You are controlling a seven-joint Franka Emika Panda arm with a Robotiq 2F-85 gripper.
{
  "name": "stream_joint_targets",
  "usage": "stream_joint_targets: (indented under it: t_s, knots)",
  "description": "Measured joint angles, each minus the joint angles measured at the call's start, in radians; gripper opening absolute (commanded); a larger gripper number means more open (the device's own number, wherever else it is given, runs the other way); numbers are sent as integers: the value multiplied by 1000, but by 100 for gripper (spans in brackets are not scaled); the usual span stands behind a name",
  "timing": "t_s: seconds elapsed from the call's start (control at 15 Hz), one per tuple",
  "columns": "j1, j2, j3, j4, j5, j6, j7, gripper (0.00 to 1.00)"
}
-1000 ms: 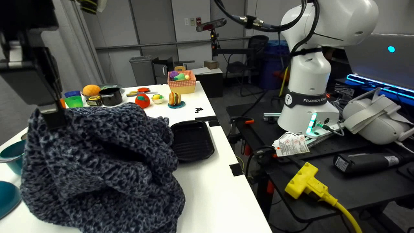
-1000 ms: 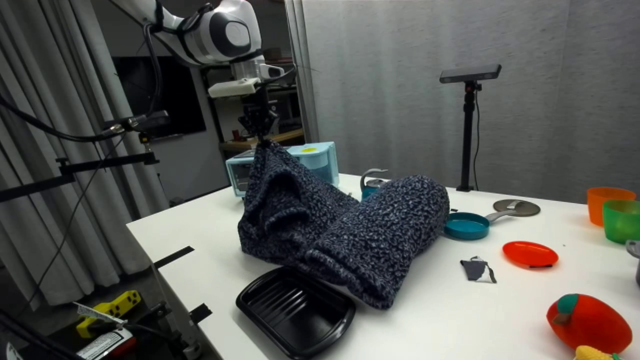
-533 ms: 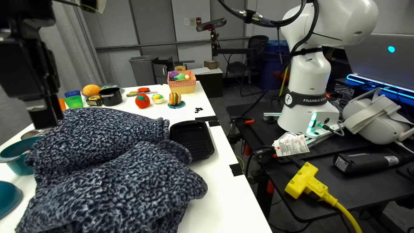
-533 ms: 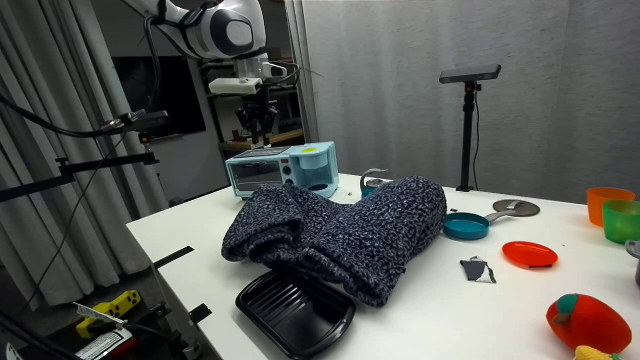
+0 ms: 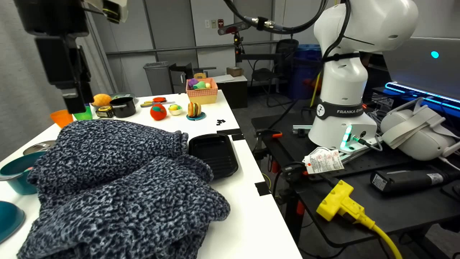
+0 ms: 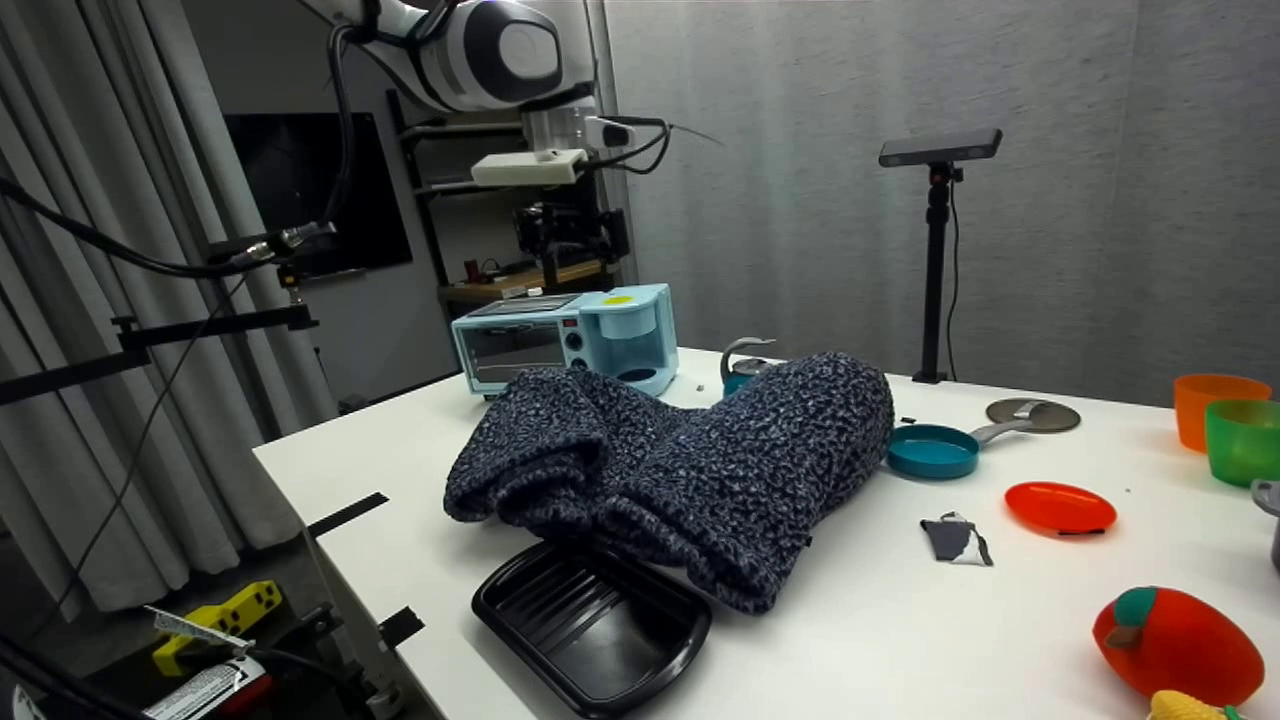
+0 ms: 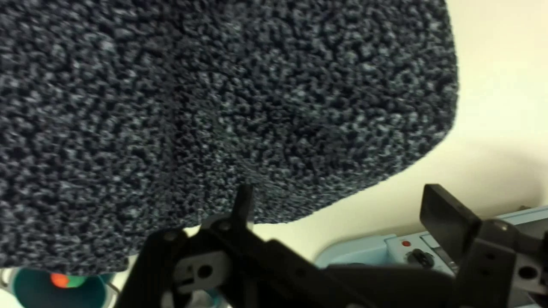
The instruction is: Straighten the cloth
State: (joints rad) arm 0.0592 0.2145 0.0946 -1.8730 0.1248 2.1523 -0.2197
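Observation:
The cloth (image 6: 720,470), dark navy with white speckles, lies rumpled on the table in both exterior views, with thick folds and a raised hump. One of its edges overlaps the rim of the black tray in an exterior view. Above it, apart from the fabric, hangs my gripper (image 6: 582,270), in front of the shelves behind. In the wrist view the gripper (image 7: 338,190) is open, its fingers (image 7: 447,218) wide apart with nothing between them. The cloth (image 7: 214,107) fills most of that view, below the fingertips.
A black tray (image 6: 600,630) touches the cloth's near side. Behind the cloth stands a light blue toaster oven (image 6: 565,340). A teal pan (image 6: 935,455) sits beside it, near a red plate (image 6: 1060,508). A teal pot (image 5: 25,180) is close to the cloth's edge.
A second ago my gripper held a corner of the cloth up. It has opened, the corner has dropped onto the table, and the gripper has risen and moved away from it.

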Motion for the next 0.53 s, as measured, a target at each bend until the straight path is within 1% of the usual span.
stream_joint_targets:
  t_s: [0.27,0.53]
  knots:
    - [-85,28,-70,-20,-8,0,-82,100]
    - [-143,92,-98,-26,-4,0,-100,100]
